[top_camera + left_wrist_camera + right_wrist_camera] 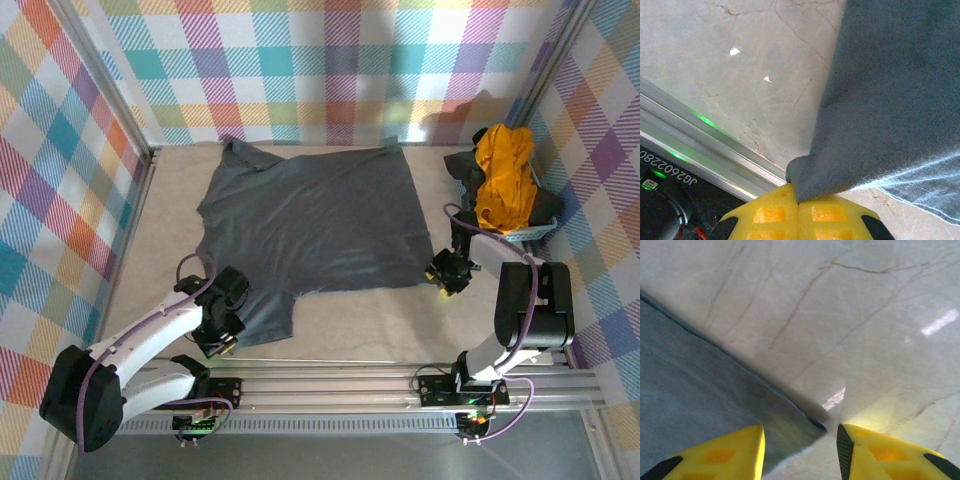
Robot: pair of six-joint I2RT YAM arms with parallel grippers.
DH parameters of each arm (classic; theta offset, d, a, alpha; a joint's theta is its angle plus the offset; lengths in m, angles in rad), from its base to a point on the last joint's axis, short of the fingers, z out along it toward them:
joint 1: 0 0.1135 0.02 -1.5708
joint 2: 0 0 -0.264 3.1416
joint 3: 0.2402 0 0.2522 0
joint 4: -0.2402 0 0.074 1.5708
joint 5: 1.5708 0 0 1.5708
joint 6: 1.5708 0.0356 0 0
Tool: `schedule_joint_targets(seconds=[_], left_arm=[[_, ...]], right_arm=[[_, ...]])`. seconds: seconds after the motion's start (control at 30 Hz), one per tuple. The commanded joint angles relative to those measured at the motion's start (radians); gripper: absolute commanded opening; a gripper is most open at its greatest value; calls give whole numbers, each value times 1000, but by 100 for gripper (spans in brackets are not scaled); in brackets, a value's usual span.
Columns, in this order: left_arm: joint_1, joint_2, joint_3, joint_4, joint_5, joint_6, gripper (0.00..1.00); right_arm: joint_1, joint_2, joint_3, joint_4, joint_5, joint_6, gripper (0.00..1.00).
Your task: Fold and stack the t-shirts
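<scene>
Top camera overhead, looking down; wrist cameras close on grey t-shirt.

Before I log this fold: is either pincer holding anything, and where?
Left pincer: shut on the dark slate-grey cloth t-shirt, at its near sleeve's edge. Right pincer: open astride a hem corner, holding nothing.

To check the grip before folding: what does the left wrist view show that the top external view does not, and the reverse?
The left wrist view adds the grip: the left gripper closed on a bunched edge of the dark grey t-shirt. The top view adds that shirt spread wide, the right gripper at its near right corner, and the mustard-yellow t-shirt heaped on the blue basket. Both share the shirt, that gripper and the table.
</scene>
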Motion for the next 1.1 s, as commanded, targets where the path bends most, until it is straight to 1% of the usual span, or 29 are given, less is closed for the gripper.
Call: schedule_joint_targets(seconds=[0.0, 0.1, 0.17, 0.27, 0.33, 0.37, 0.4, 0.57, 0.67, 0.8, 0.93, 1.0, 1.07], left_arm=[[12, -11, -6, -42, -6, 6, 0], [14, -12, -1, -42, -6, 13, 0], [15, -16, -1, -36, -1, 15, 0], [14, -32, 1, -38, 0, 6, 0], [15, -49, 1, -44, -3, -2, 0], [14, -59, 4, -48, -6, -5, 0], [14, -74, 8, -56, -11, -5, 0], [14, -163, 43, -114, -41, 11, 0], [14, -233, 54, -152, -53, 12, 0], [15, -317, 69, -177, -56, 15, 0], [14, -299, 92, -58, -27, 45, 0], [15, -253, 137, -9, -55, 59, 0], [18, -171, 228, 28, -81, 92, 0]], right_arm=[[5, 7, 6, 41, -7, 26, 42], [5, 13, 10, 67, -21, 12, 40], [6, 27, 11, 42, -41, 17, 34], [7, -11, -41, 40, -45, 37, 20], [6, -48, -70, 41, -26, 42, 6], [7, -64, -73, 34, -18, 43, 2], [6, -85, -72, 19, -11, 40, 0], [30, -190, -52, -95, 33, -18, 0], [75, -262, -56, -169, 75, -47, 0], [119, -368, -72, -255, 103, -42, 0], [140, -400, -64, -274, 95, -41, 0], [140, -378, -40, -268, 87, -43, 0], [136, -327, -8, -233, 49, -59, 0]])
